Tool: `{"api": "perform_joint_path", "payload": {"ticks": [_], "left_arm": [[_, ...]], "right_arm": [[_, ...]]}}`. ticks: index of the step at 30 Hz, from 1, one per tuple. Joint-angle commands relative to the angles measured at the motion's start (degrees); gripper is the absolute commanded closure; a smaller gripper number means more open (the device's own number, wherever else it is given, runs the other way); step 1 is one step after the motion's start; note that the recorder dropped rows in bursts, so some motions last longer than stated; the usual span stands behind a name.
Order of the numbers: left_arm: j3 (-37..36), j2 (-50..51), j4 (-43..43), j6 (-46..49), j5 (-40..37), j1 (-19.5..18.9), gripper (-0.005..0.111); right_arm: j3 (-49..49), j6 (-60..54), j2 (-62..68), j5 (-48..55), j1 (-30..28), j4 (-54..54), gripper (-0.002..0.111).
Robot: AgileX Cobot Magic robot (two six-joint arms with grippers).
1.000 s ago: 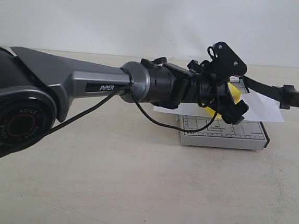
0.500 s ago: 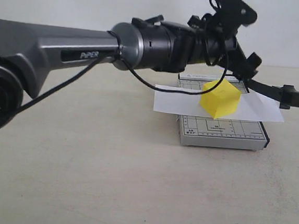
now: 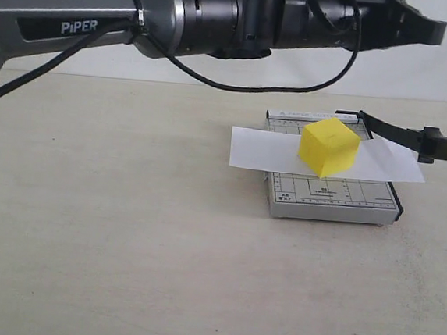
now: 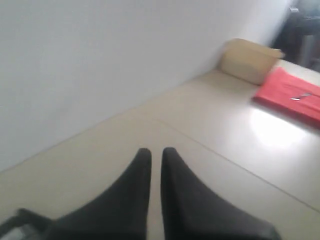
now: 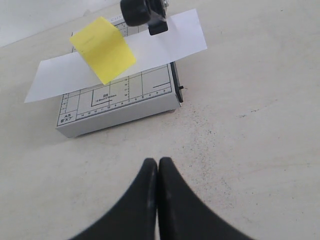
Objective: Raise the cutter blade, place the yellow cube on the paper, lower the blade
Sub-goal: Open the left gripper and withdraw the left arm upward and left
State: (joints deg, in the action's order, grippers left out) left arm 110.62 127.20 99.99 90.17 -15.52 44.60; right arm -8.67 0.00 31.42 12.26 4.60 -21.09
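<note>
A bright yellow solid cube (image 3: 329,147) sits on a plain white rectangular strip of paper (image 3: 264,150), near the middle of the strip. The strip lies across a small grey gridded paper-trimmer base (image 3: 334,199) and overhangs it on both sides. The base rests on a pale beige tabletop (image 3: 123,237). The long thin black cutter blade lever (image 3: 391,132) stands lifted off the base, its thick rounded handle (image 3: 444,146) hanging out past the base's right edge in the exterior view. The left end effector (image 4: 156,150) is carried high above the trimmer on a dark grey arm (image 3: 80,14), with only a thin slit between its fingers and nothing gripped. The right end effector (image 5: 158,162) hovers over bare tabletop near the trimmer, fingers pressed together and empty. Beyond the left fingers lie a blurred red cloth (image 4: 292,92) and a beige box (image 4: 250,60).
</note>
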Motion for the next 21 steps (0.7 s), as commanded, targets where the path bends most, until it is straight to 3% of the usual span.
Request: {"api": "perform_joint_path", "payload": {"ticks": [1,4,8,10,12,13,14,15,18,21], "left_arm": [[-1.9,-0.6,0.0,-7.9,-16.3,0.1,0.102],[-3.3,-0.5,0.0,-22.8,-15.0,0.1,0.102],[-6.3,0.1,0.0,-52.5,-6.8,0.1,0.102],[-6.9,1.1,0.0,-58.5,-5.0,0.1,0.102],[-7.0,1.7,0.0,-46.9,-5.1,0.1,0.102],[-7.0,1.3,0.0,-34.1,-4.0,0.5,0.102],[-7.0,0.5,0.0,-27.5,-2.3,1.0,0.102],[-7.5,-0.9,0.0,-16.8,3.5,2.4,0.102],[-10.0,-5.7,0.0,3.1,14.9,6.6,0.102],[-17.4,-11.9,0.0,16.7,9.7,10.6,0.102]], "right_arm": [[0.2,0.0,0.2,-0.4,-0.1,0.2,0.108],[0.2,0.0,0.2,-0.4,-0.1,0.2,0.108],[0.2,0.0,0.2,-0.4,-0.1,0.2,0.108],[0.2,0.0,0.2,-0.4,-0.1,0.2,0.108],[0.2,0.0,0.2,-0.3,-0.1,0.2,0.108],[0.2,0.0,0.2,-0.3,-0.1,0.2,0.108],[0.2,0.0,0.2,-0.3,-0.1,0.2,0.108],[0.2,0.0,0.2,-0.1,-0.1,0.2,0.108],[0.2,0.0,0.2,-0.1,-0.1,0.0,0.108],[0.2,0.0,0.2,-0.1,-0.1,0.0,0.108]]}}
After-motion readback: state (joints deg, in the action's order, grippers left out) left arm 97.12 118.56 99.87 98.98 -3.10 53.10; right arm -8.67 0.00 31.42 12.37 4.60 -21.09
